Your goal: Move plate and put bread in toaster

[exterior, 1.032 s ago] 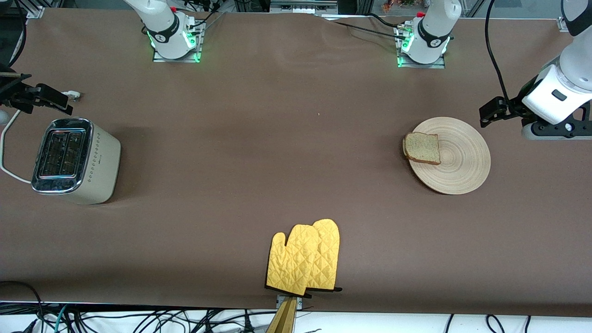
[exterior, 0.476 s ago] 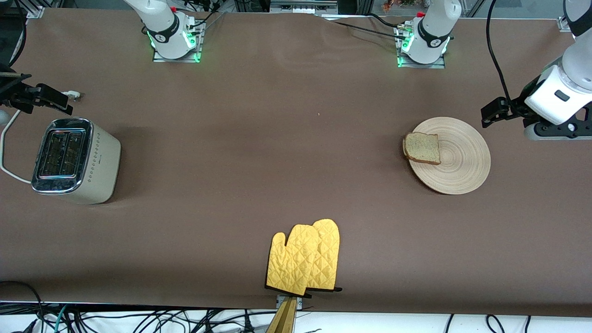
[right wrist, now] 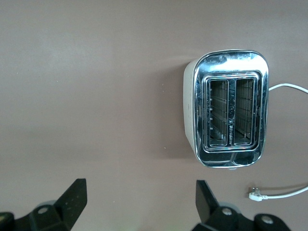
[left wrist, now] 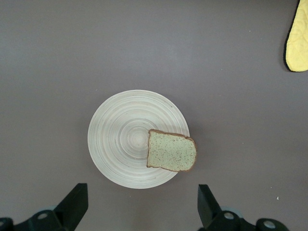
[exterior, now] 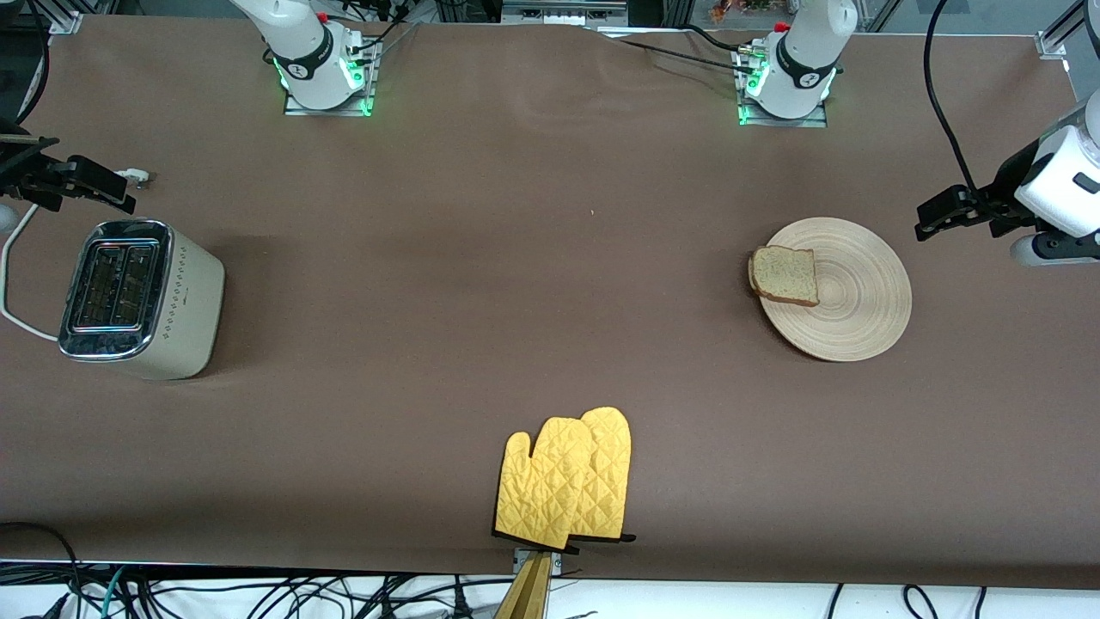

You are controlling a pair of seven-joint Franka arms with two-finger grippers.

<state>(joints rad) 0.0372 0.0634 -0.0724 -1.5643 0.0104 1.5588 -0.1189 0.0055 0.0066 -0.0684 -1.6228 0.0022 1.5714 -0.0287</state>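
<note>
the plate (exterior: 846, 292) lies flat on the table (exterior: 516, 258) toward the left arm's end, with the bread (exterior: 785, 275) resting on its edge nearest the middle of the table, one side of the slice overhanging the rim. the toaster (exterior: 137, 297) stands well apart at the right arm's end, slots up, its white cord (exterior: 10, 284) trailing off toward the table's edge.

the plate looks stiff, light and wooden, so it is probably best pinched at the rim, on the side away from the bread; kept level, or the slice may slide off. the bread is likely soft and crumbly: a light hold across its flat faces near the crust, then turned upright on edge for a slot. being nearly square, it has no marked long axis; it lies flat. in the right wrist view the toaster's two slots (right wrist: 231, 113) run along its longer side, which in the front view runs nearer-to-farther, so the slice would need lining up with that line.

the left gripper (left wrist: 139, 207) hangs over the table just beside the plate, fingers wide apart, empty. the right gripper (right wrist: 137, 204) waits near the toaster, fingers apart too, holding nothing.

a pair of yellow oven mitts (exterior: 567, 481) lies near the front edge.
</note>
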